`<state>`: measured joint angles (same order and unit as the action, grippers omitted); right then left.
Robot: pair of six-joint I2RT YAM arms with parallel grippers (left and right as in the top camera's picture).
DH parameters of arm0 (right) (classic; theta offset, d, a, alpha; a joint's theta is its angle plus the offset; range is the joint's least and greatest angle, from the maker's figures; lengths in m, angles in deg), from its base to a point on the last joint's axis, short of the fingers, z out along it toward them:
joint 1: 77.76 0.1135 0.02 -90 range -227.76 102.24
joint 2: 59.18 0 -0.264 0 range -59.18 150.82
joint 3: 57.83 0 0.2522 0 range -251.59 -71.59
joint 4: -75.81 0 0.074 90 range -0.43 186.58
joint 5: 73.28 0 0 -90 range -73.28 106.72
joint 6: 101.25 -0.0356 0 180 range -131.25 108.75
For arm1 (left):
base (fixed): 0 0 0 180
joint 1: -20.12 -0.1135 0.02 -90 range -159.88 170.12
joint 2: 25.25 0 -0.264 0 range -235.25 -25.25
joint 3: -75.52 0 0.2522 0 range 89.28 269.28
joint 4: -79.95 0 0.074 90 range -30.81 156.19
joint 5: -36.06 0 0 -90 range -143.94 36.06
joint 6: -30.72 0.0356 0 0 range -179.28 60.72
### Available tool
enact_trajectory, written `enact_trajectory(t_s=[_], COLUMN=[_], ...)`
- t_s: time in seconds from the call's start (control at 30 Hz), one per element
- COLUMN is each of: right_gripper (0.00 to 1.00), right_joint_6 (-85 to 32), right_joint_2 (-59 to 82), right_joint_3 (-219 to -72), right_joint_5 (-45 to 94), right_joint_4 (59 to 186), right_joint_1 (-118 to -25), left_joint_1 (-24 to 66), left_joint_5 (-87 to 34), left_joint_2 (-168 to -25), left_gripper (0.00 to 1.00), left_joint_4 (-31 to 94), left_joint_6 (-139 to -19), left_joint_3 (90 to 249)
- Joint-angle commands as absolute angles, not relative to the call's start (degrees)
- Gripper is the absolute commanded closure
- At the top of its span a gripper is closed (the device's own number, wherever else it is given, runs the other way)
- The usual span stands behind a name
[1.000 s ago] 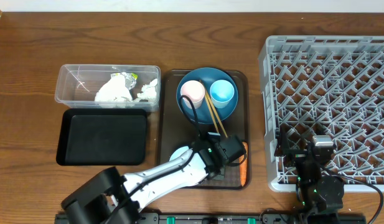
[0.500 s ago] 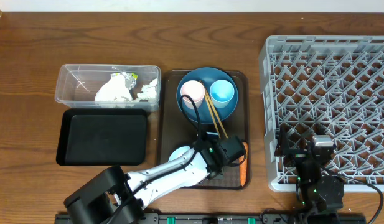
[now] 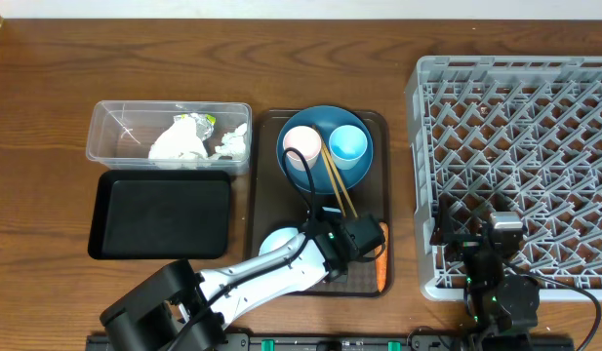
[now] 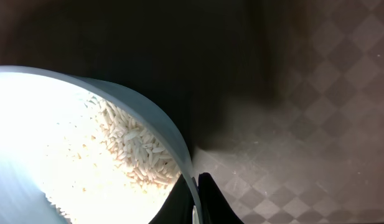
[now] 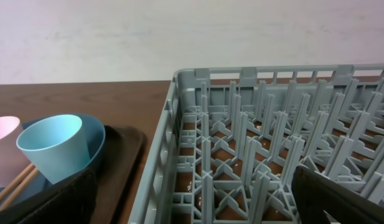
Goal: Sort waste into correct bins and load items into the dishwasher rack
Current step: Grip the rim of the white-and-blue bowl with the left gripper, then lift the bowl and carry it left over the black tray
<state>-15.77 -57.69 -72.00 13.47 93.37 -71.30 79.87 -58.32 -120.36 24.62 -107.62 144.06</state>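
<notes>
The left gripper [image 4: 195, 198] has just pinched shut on the rim of the small bowl [image 4: 36, 106] holding rice [image 4: 134, 148], so lifting it to empty looks next.

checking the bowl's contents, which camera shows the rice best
The left wrist view: the rice grains lie close up inside the small bowl, whose rim the left gripper pinches. Overhead shows only a sliver of that bowl beside the left arm, no grains discernible. The right wrist view shows the light blue cup and rack, not the rice.
</notes>
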Motion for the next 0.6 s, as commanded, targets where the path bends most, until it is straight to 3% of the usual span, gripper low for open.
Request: enact_trajectory(t_s=[0.0,0.57], right_gripper=[0.01,0.01], right_joint_6=[-15.4,-15.4], right_joint_2=[-57.7,-57.7], right_joint_3=[-71.9,-71.9], right_joint_5=[13.1,13.1], right_joint_4=[93.5,93.5], right_joint_1=[-70.8,-70.8], left_joint_1=[79.8,73.1], left_joint_5=[-60.0,-67.3], left_joint_2=[-120.6,-110.3], left_gripper=[0.94,0.94], left_joint_4=[24.5,18.6], left_joint_6=[-105.1,-94.1], left_joint_3=[143.6,143.6])
